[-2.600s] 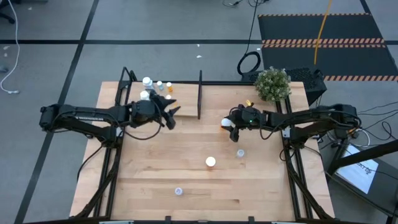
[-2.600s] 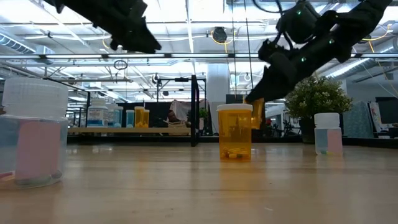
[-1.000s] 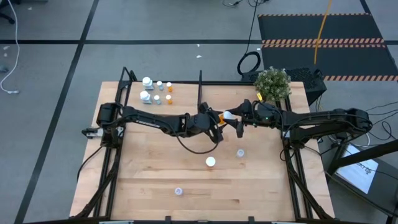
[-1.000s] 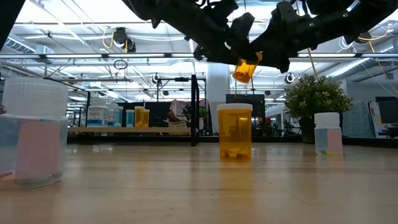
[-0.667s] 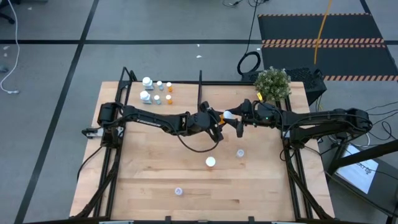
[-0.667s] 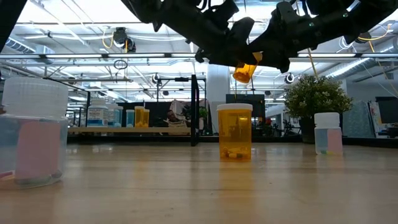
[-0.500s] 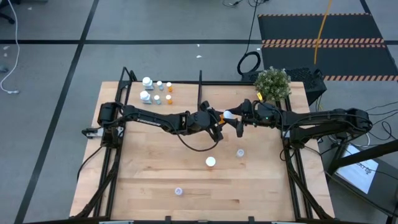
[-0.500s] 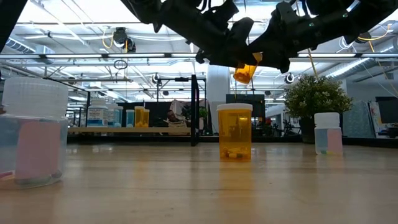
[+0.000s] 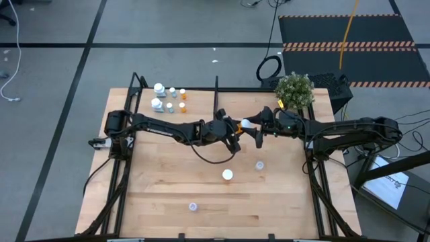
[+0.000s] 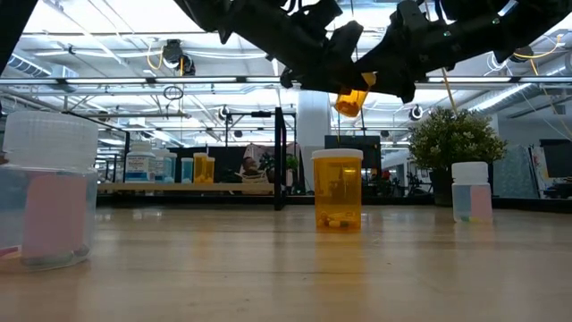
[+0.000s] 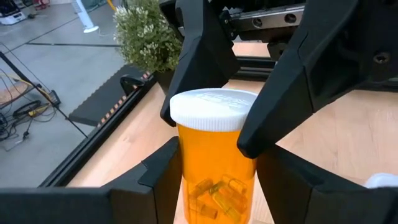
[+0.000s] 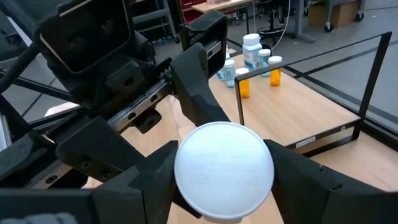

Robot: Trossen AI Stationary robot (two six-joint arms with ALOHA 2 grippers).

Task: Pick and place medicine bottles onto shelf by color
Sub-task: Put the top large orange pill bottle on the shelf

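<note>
An orange medicine bottle (image 9: 240, 125) with a white cap is held in the air over the middle of the table, between my two grippers. My left gripper (image 9: 234, 128) reaches in from the table's left and is shut on it. My right gripper (image 9: 250, 125) reaches in from the right and is shut on its cap end. In the low view the bottle (image 10: 350, 100) hangs tilted, well above the tabletop. Several small bottles (image 9: 168, 98) stand on the shelf (image 9: 198, 107) left of its black divider (image 9: 216, 101). My left gripper pinches the bottle's orange body (image 11: 186, 168) between its two fingers, below the cap. The fingers come about level from the table's left. The bottle is clear of the table, its cap pointing at my right gripper. My right gripper pinches the white cap (image 12: 186, 177) by its rim, one finger (image 11: 199, 56) on each side. The fingers come about level from the table's right, along the bottle's axis. The cap's flat top faces the right wrist camera.
On the tabletop stand an orange bottle (image 9: 228, 175), a pale blue one (image 9: 260, 165) and another pale blue one (image 9: 193, 206) near the front edge. A potted plant (image 9: 294, 91) stands at the far right. Bare wood lies between the loose bottles and the shelf.
Before the last second, my left gripper came from beside the shelf bottles toward the table's middle, and my right gripper carried the orange bottle up to meet it. In the last second both grippers and the bottle have stayed almost still.
</note>
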